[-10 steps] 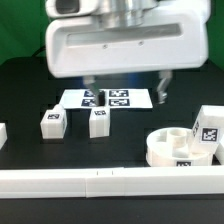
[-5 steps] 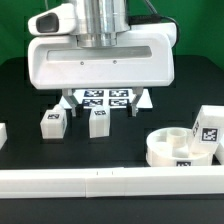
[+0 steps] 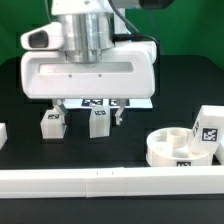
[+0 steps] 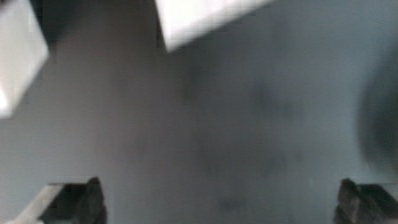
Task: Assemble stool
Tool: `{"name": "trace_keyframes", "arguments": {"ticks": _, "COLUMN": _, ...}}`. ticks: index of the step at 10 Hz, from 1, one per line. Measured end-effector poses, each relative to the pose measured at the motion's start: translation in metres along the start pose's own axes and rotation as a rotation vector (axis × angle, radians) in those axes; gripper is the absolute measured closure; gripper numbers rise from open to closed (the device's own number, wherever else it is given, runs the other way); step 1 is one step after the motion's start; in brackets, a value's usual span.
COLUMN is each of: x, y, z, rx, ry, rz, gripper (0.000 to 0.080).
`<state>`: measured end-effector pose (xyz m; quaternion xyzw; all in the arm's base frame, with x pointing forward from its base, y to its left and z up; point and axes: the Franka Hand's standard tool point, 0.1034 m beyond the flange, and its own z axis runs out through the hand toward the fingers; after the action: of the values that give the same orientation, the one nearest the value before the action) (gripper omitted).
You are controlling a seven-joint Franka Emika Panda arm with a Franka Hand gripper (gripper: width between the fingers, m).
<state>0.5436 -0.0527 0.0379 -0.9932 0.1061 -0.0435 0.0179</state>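
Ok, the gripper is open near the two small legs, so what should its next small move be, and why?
Probably a slight shift toward the exterior view's right before lowering. The open gripper hangs near two legs: both appear to lie off to one side of its opening, and one fingertip sits almost above the outer leg and could strike it. Depth is hard to judge here.

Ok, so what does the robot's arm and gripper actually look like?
The gripper is a wide, boxy white plastic body with rounded corners, under a silvery-grey cylindrical wrist. Two short dark fingers stick out beneath. A small white grip with a dark button sits beside the wrist.
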Motion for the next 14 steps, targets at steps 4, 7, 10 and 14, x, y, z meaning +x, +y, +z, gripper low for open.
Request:
{"name": "trace_keyframes", "arguments": {"ticks": 4, "x": -0.008, "y": -0.006, "z": 0.000, "rx": 0.045, "ry": -0.197, "rz": 0.011, "gripper": 0.0151}}
{"name": "trace_keyframes", "arguments": {"ticks": 7, "x": -0.012, "y": -0.002, "z": -0.007, "rx": 0.037, "ry": -0.429, "rz": 0.043, "gripper": 0.0151}}
{"name": "trace_keyframes", "arguments": {"ticks": 10, "x": -0.019, "y": -0.003, "z": -0.006, "rx": 0.058, "ry": -0.624, "rz": 0.046, "gripper": 0.0151}}
{"name": "trace_keyframes", "arguments": {"ticks": 14, "x": -0.034, "y": -0.004, "z": 0.006, "rx": 0.057, "ry": -0.903, "rz": 0.060, "gripper": 0.0151}}
